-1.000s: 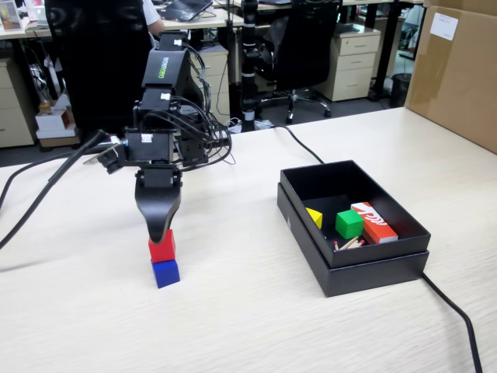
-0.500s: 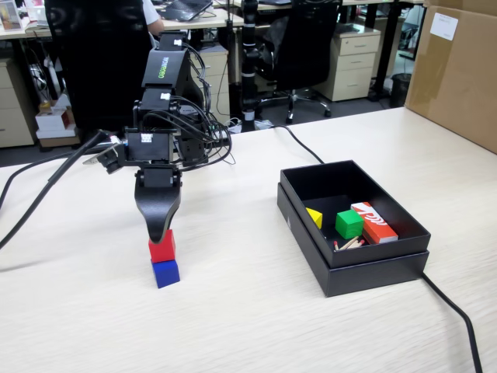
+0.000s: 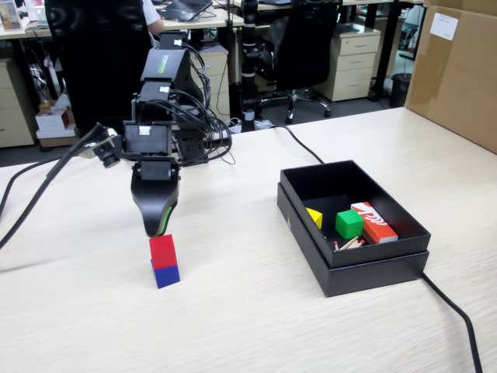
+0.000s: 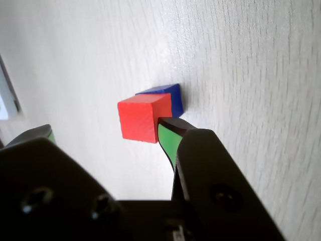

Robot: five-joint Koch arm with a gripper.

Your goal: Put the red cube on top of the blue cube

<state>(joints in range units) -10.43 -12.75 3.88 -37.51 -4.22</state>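
The red cube (image 3: pixel 163 251) stands on top of the blue cube (image 3: pixel 166 276) on the pale wooden table, left of centre in the fixed view. My gripper (image 3: pixel 159 225) hangs straight down just above the red cube. In the wrist view the jaws of the gripper (image 4: pixel 108 129) stand wide apart with nothing between them. The red cube (image 4: pixel 140 118) lies just beyond the right green-padded fingertip (image 4: pixel 168 138), with the blue cube (image 4: pixel 169 95) partly hidden behind it. The left fingertip (image 4: pixel 48 132) is far from both cubes.
An open black box (image 3: pixel 365 268) sits on the right, holding a green cube (image 3: pixel 349 224), a yellow piece (image 3: pixel 314 217), a red-orange-and-white box (image 3: pixel 373 221) and some sticks. A cardboard box (image 3: pixel 458 70) stands at the far right. Cables (image 3: pixel 454 311) run across the table.
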